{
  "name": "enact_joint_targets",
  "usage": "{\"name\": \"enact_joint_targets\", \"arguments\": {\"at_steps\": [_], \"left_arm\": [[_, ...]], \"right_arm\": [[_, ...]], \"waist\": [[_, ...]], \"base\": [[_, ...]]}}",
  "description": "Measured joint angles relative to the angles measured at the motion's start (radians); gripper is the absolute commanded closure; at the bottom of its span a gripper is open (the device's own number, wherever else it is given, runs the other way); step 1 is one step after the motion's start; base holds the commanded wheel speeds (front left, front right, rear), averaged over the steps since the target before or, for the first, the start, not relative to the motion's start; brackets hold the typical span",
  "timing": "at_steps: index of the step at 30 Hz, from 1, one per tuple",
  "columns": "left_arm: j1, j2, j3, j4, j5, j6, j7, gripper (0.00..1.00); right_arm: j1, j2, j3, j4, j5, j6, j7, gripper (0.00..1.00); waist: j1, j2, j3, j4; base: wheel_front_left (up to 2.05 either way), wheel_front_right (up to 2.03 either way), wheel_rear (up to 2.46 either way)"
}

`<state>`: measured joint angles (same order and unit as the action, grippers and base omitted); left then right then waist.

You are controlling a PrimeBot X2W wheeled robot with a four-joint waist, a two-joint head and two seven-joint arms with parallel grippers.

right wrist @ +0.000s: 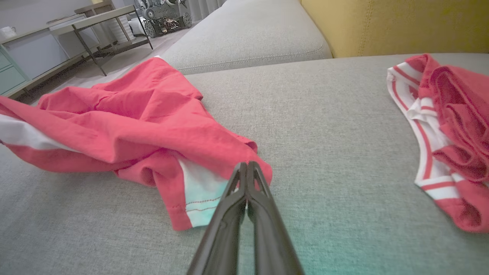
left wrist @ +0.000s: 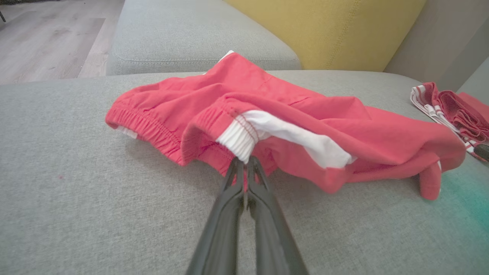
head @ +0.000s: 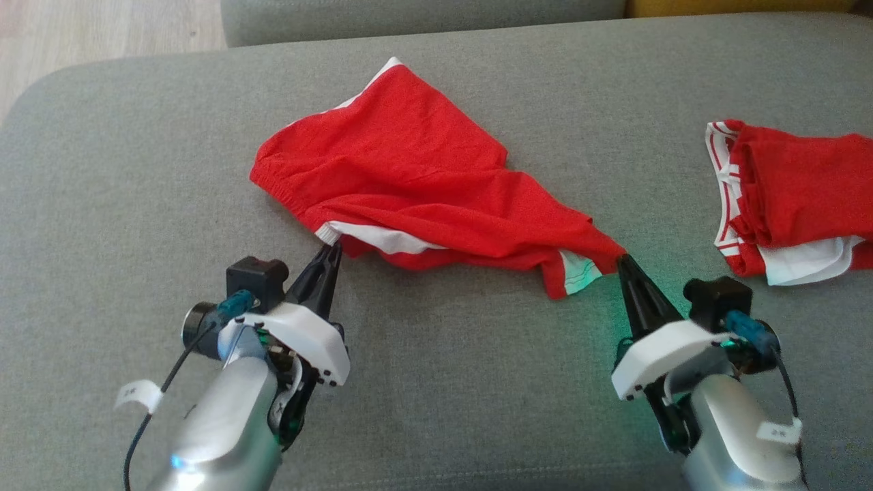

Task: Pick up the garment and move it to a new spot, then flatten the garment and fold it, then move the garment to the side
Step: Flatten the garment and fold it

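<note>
The garment (head: 416,184), red shorts with white side panels and an elastic waistband, lies rumpled on the grey sofa cushion (head: 477,382). My left gripper (head: 332,249) is shut on the white waistband corner at the garment's near left. In the left wrist view the gripper (left wrist: 244,162) pinches that white ribbed corner of the garment (left wrist: 290,114). My right gripper (head: 624,262) is shut on the red hem corner at the near right. In the right wrist view the closed tips of that gripper (right wrist: 247,168) meet the edge of the garment (right wrist: 145,118).
A second red and white garment (head: 791,198) lies bunched at the cushion's right side, also seen as a striped pile (right wrist: 450,126). A yellow cushion (left wrist: 324,30) and another grey seat (left wrist: 198,42) stand behind. Wooden floor (head: 89,34) shows at the far left.
</note>
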<state>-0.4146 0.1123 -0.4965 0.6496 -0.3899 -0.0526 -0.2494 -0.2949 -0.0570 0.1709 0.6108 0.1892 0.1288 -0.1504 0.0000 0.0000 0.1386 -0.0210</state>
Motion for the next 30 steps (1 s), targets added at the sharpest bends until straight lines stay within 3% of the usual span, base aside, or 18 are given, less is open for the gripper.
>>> {"name": "enact_joint_targets", "arguments": {"at_steps": [10,18,19,20,21,30], "left_arm": [[0.021,0.001,0.023,-0.017,0.0,0.001,0.0,1.0],[0.123,0.012,0.04,-0.035,0.002,0.028,0.0,1.0],[0.133,0.012,0.051,-0.037,0.004,0.038,0.0,0.73],[0.142,0.013,0.062,-0.044,0.011,0.05,0.0,0.03],[0.15,0.015,0.068,-0.049,0.014,0.059,0.0,0.0],[0.225,0.003,0.16,-0.12,0.016,0.099,0.0,0.0]], "right_arm": [[0.107,-0.003,-0.062,-0.177,-0.055,0.0,0.011,1.0],[0.264,0.002,-0.098,-0.257,-0.067,0.0,0.029,1.0],[0.275,0.003,-0.1,-0.258,-0.067,0.0,0.029,0.71],[0.284,0.006,-0.102,-0.26,-0.067,0.0,0.029,0.12],[0.289,0.008,-0.106,-0.263,-0.067,0.0,0.029,0.0],[0.29,0.009,-0.105,-0.275,-0.063,0.0,0.027,0.0]], "waist": [[0.0,0.0,-0.038,-0.003],[0.0,0.0,-0.08,-0.002],[0.0,0.0,-0.084,-0.002],[0.0,0.0,-0.088,-0.001],[0.0,0.0,-0.09,-0.001],[0.0,0.0,-0.098,0.002]], "base": [[0.0,0.0,0.0],[0.0,0.0,0.0],[0.0,0.0,0.0],[0.0,0.0,0.0],[0.0,0.0,0.0],[0.0,0.0,0.0]]}}
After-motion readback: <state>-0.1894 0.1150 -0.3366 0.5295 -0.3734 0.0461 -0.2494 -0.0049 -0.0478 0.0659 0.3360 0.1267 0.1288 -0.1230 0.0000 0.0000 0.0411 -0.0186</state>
